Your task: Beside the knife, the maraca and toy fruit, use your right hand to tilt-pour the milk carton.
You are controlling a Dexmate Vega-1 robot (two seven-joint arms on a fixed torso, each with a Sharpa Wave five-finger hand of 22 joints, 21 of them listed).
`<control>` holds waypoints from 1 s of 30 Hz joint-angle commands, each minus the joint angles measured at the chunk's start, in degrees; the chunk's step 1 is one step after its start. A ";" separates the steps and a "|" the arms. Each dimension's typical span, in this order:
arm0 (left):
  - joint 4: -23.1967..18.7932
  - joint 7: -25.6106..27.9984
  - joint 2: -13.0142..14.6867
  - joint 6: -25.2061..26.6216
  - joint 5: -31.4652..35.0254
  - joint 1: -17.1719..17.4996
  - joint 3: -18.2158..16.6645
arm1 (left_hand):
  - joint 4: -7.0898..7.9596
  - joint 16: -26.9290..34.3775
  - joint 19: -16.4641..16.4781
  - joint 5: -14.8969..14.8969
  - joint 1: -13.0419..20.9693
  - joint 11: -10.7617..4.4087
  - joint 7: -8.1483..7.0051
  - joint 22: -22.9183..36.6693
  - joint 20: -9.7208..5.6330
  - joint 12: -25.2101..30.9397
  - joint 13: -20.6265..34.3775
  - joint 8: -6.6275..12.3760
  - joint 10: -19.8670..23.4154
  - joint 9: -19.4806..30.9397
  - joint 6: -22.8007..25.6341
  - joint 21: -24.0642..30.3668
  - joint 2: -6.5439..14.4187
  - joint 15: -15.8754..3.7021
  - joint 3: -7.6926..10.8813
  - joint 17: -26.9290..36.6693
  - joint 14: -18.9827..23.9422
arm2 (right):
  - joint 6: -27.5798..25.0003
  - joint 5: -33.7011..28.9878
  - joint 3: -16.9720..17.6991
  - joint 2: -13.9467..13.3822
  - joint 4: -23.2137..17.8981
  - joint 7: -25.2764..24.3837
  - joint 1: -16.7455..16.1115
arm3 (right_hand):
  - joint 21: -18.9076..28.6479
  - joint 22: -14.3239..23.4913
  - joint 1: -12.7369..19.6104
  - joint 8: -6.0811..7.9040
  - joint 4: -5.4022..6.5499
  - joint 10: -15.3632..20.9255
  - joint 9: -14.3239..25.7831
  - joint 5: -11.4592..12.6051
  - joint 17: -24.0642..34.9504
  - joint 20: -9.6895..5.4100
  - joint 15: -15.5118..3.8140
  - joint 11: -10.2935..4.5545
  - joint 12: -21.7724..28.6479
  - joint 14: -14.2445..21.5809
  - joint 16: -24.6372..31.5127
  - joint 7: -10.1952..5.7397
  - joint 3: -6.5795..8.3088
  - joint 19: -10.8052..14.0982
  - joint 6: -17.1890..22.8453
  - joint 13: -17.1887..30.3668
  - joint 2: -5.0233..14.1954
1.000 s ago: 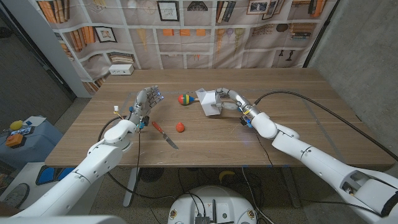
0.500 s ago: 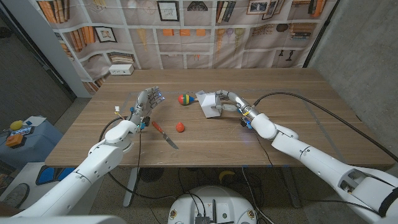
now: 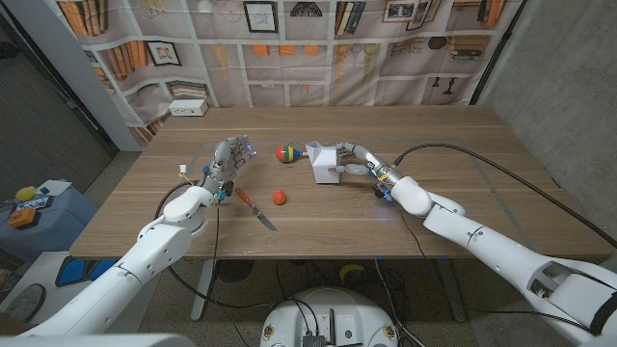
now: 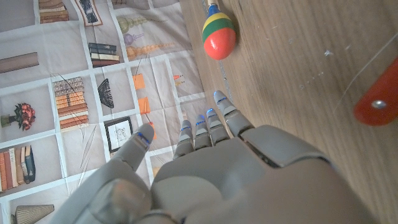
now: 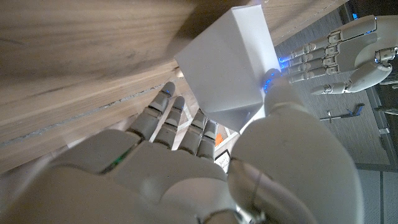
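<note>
Now that the milk carton (image 3: 326,162) has come back from its lean of a second ago to stand nearly upright, I judge the pour itself done and the set-down under way. My right hand (image 3: 359,159) keeps its hold: in the right wrist view the thumb presses one white face and the fingers (image 5: 177,118) wrap the opposite side of the carton (image 5: 231,68), so the grip is closed on it. From the head view I cannot tell whether the base is fully down on the worktop (image 3: 463,183) or a shade above it. The carton stands toward the far edge of the worktop, near the middle of its width, just beside the maraca (image 3: 285,153), which lies on its left. The toy fruit (image 3: 280,197) sits nearer my edge, apart from the carton, and the knife (image 3: 254,209) lies beside the fruit, angled toward the near edge.

My left hand (image 3: 228,159) holds nothing, fingers apart and pointing level toward the far side, held over the worktop left of the maraca. In the left wrist view the maraca (image 4: 218,32) and the red knife handle (image 4: 380,102) lie beyond it, untouched.

What remains, I think, is seating the carton squarely before I release, since a tilted base could tip it toward the maraca.
</note>
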 commanded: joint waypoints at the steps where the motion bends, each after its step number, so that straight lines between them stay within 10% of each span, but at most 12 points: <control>1: 0.21 -0.30 0.06 0.63 -0.23 -0.57 0.32 | 0.24 0.22 0.05 -0.14 -0.68 0.30 0.02 0.33 0.28 0.00 0.30 0.10 0.14 0.15 0.46 0.41 3.88 0.09 0.38 0.28 0.32 | -0.47 1.03 0.25 -1.36 -1.10 2.60 -0.19 | -0.08 0.27 -1.30 -0.53 0.32 -1.49 -0.02 -0.08 0.32 0.22 -3.10 0.56 -0.42 -0.98 -0.48 0.44 -0.65 -0.52 -1.23 0.16 -0.17; 30: 2.37 -0.53 -1.38 -0.48 -0.24 -0.85 1.16 | 0.43 0.38 0.56 -0.14 -0.76 0.50 -0.52 0.34 0.51 0.08 0.31 0.19 0.36 0.17 0.74 0.57 3.92 -0.01 0.51 0.28 1.08 | -3.03 3.68 -0.10 -4.64 -5.05 14.50 2.77 | -1.02 0.03 -7.85 -11.73 1.24 -22.86 -0.74 2.44 -0.25 4.89 6.64 6.72 -1.51 -14.63 -7.80 4.90 -4.88 -10.73 -19.61 -2.48 -1.69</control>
